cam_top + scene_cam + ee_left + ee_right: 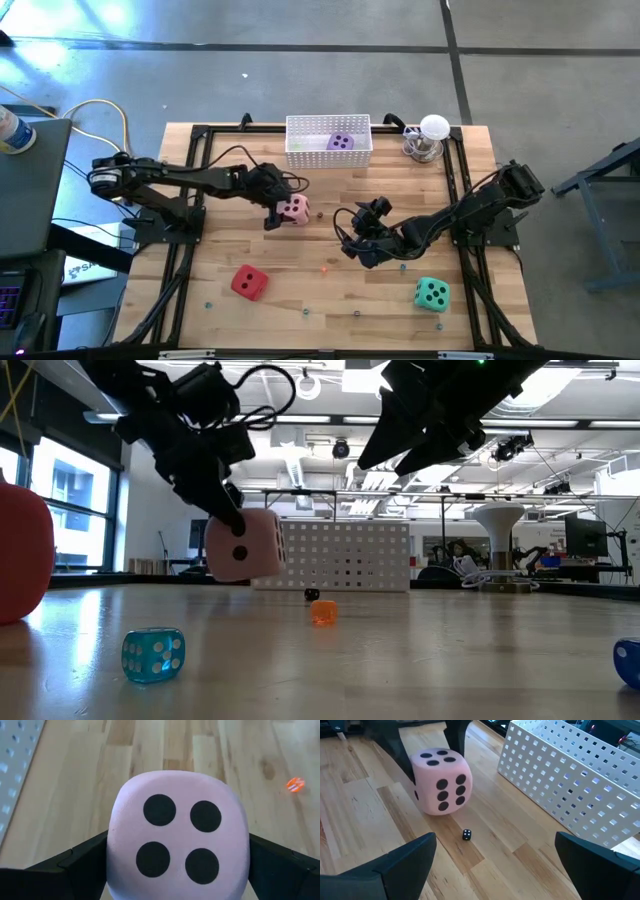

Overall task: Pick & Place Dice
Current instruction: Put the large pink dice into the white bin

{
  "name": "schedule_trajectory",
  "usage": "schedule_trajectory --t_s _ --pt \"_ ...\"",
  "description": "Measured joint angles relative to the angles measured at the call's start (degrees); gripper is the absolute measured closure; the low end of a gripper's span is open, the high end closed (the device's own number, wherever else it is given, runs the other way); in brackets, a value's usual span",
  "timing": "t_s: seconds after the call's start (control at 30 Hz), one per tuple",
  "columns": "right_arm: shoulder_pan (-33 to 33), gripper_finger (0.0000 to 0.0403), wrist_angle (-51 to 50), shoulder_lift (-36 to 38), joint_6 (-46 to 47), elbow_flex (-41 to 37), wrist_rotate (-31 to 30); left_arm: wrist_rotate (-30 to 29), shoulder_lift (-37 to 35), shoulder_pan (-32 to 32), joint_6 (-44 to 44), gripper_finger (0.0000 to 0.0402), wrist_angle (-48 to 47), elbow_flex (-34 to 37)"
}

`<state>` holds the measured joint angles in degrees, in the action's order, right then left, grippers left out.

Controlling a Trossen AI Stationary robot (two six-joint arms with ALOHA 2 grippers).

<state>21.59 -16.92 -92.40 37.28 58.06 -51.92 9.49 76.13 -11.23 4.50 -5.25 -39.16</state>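
Surface (330, 285), near edge: red die (248, 282) lower left of the high view; teal-green die (432, 293) lower right.

Centre: right gripper (362, 247), jaws wide apart, nothing between them.

Left of centre: pink die (293, 209), dark pips, sits between the left gripper's (280, 212) jaws, one finger (80, 865) at each flank, jaws wide.

Far edge: white basket (329, 155) holding purple die (340, 142).

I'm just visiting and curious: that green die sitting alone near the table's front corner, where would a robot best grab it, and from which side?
Probably from straight above, pinching two opposite flat side faces of the teal-green die. It rests flat on the table with bare wood all round it, so nothing blocks a downward approach. The right tool, open, is the nearer one; the left tool is around the pink die.
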Motion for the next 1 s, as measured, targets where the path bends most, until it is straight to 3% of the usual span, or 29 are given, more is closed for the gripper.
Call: schedule_trajectory --t_s 0.37,0.53,0.87,1.0 --pt "0.0 0.0003 0.0 0.0 0.1 0.0 -0.2 -0.8 -12.5 0.7 2.4 0.0029 3.7 0.0" --pt "0.0 0.0003 0.5 0.0 0.0 0.0 -0.5 -6.3 -17.3 0.5 5.5 0.0029 12.3 -0.1" --pt "0.0 0.0003 1.3 0.0 0.0 0.0 -0.6 -8.6 -14.8 -8.1 11.3 0.0029 25.4 -0.2" --pt "0.0 0.0003 1.3 0.0 -0.1 0.0 -0.6 -4.2 -10.6 -13.8 7.9 0.0029 28.6 -0.2"
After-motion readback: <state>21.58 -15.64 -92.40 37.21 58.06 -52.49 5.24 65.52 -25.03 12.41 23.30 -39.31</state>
